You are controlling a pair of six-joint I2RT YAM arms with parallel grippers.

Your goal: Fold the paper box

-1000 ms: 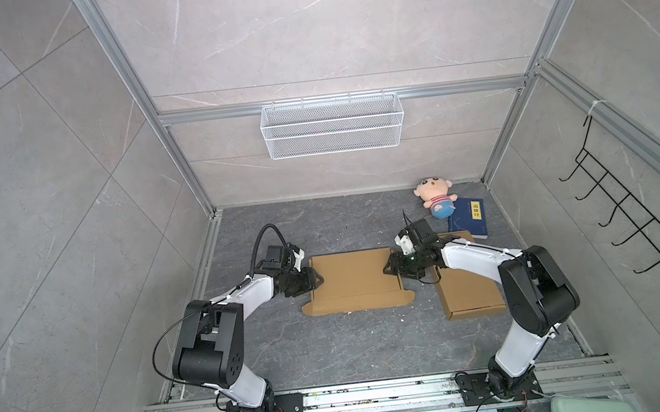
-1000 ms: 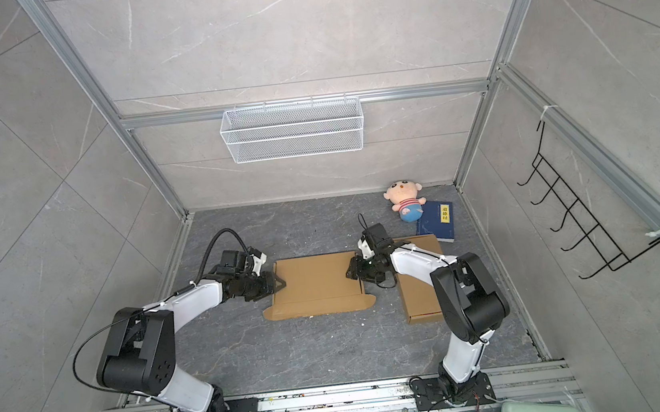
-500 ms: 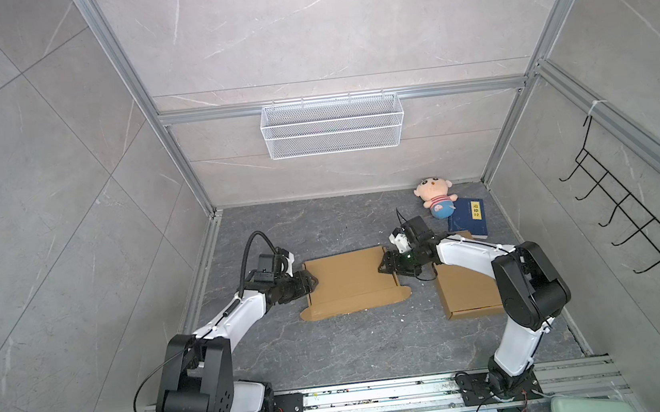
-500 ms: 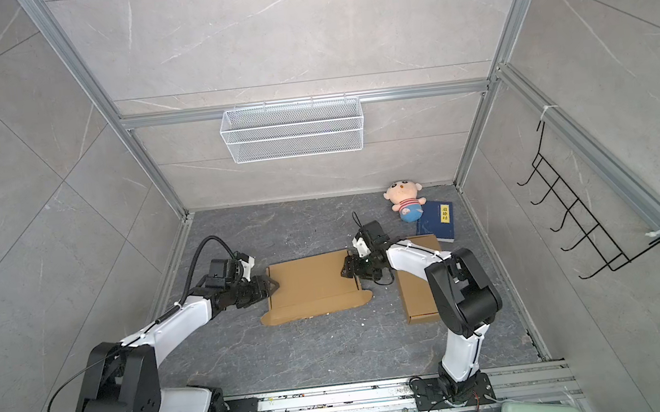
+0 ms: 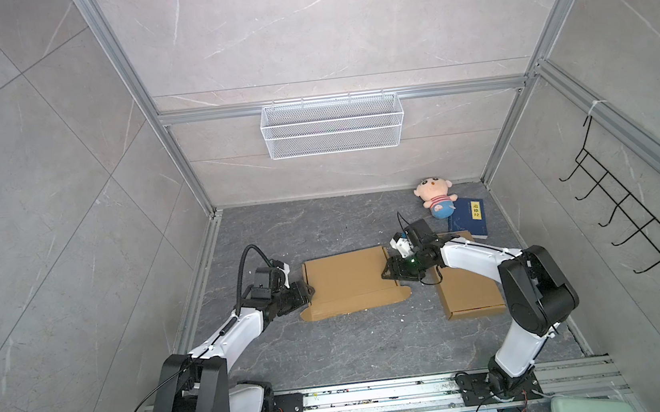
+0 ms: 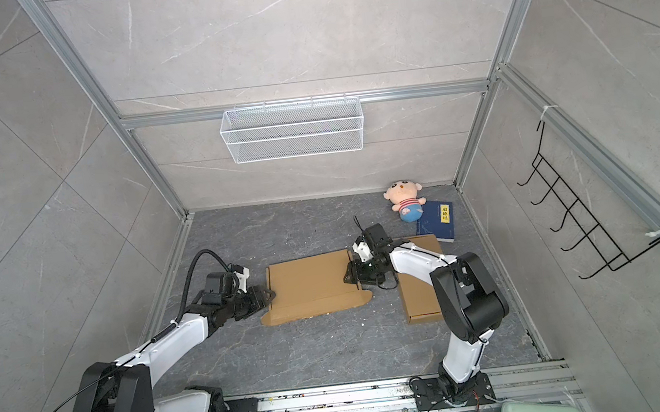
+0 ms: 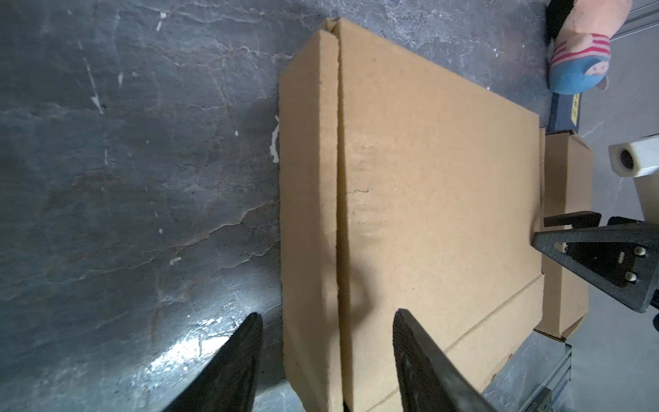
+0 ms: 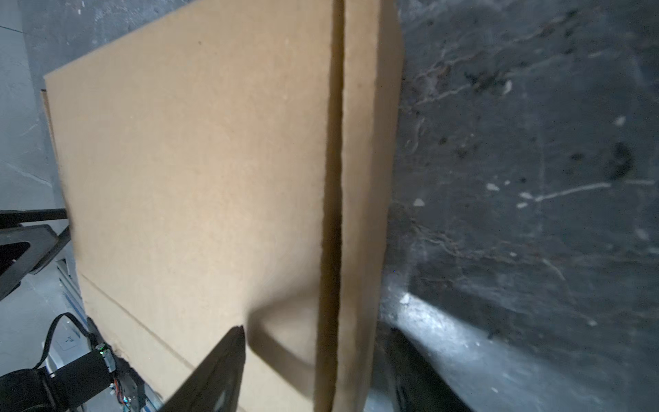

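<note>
In both top views illumination is bright, even and diffuse, coming from overhead. Shadows under the arms on the desk (image 5: 335, 352) are soft and faint. Wide-angle perspective makes the aluminium frame posts (image 5: 187, 169) lean outward toward the picture edges. Focus is sharp throughout.

Both wrist views are dimmer, with higher contrast. In the left wrist view a bright specular patch lies on the desk beside the left end effector (image 7: 326, 314), and a soft shadow falls on the cardboard box (image 7: 428, 178). The right wrist view is mostly sharp. There the right end effector (image 8: 315, 330) casts a dark shadow on the box, with glare on the desk alongside.
</note>
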